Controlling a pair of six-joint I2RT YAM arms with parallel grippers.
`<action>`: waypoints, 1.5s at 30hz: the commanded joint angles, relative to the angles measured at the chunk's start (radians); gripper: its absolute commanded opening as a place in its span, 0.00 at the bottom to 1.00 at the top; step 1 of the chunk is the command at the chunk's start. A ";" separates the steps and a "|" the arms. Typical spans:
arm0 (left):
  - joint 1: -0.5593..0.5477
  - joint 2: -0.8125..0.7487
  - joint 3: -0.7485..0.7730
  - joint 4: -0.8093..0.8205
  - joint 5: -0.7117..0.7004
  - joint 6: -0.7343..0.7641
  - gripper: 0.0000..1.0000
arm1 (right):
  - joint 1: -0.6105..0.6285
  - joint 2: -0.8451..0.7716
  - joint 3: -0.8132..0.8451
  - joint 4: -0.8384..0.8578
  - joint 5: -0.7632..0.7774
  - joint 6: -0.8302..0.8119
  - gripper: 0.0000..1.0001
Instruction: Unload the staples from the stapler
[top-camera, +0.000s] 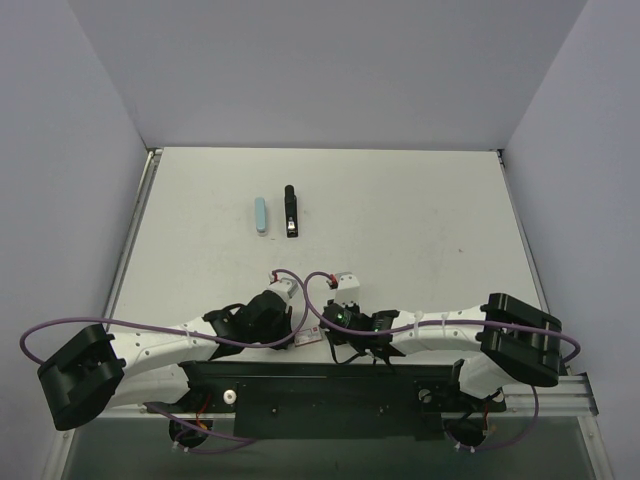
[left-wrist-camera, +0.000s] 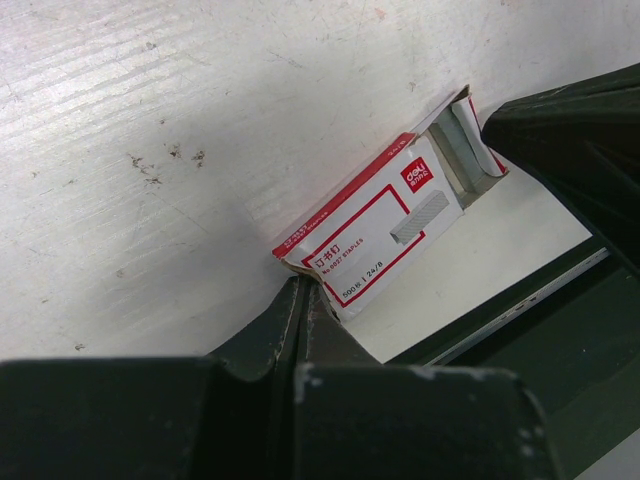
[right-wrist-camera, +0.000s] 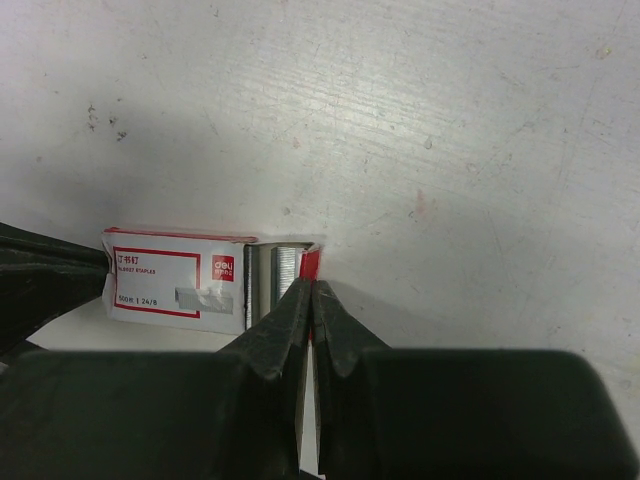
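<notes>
Seen from above, the left gripper (left-wrist-camera: 306, 292) lies low in the bottom centre of the frame, its jaws pressed together with the tips against the near end of a red-and-white staple box (top-camera: 308, 340). Whether they pinch the cardboard cannot be told. Higher up, left of centre on the white table (top-camera: 420, 220), a pale blue oblong object (top-camera: 260, 215) lies just beside the black stapler (top-camera: 290, 210), both well apart from the arms. The box's far end stands open and shows a grey strip of staples (right-wrist-camera: 286, 270). To its right, the right gripper (right-wrist-camera: 313, 292) meets that open end with its jaws also closed, the tips at the red flap.
</notes>
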 joint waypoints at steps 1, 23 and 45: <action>-0.006 0.000 0.011 -0.030 -0.004 0.001 0.00 | -0.007 0.018 0.013 0.006 0.006 0.002 0.00; -0.014 0.022 0.023 -0.017 0.000 0.008 0.00 | -0.007 0.056 0.000 0.085 -0.092 0.028 0.00; -0.023 0.034 0.026 -0.012 -0.003 0.004 0.00 | -0.010 -0.007 -0.017 0.044 -0.056 0.036 0.00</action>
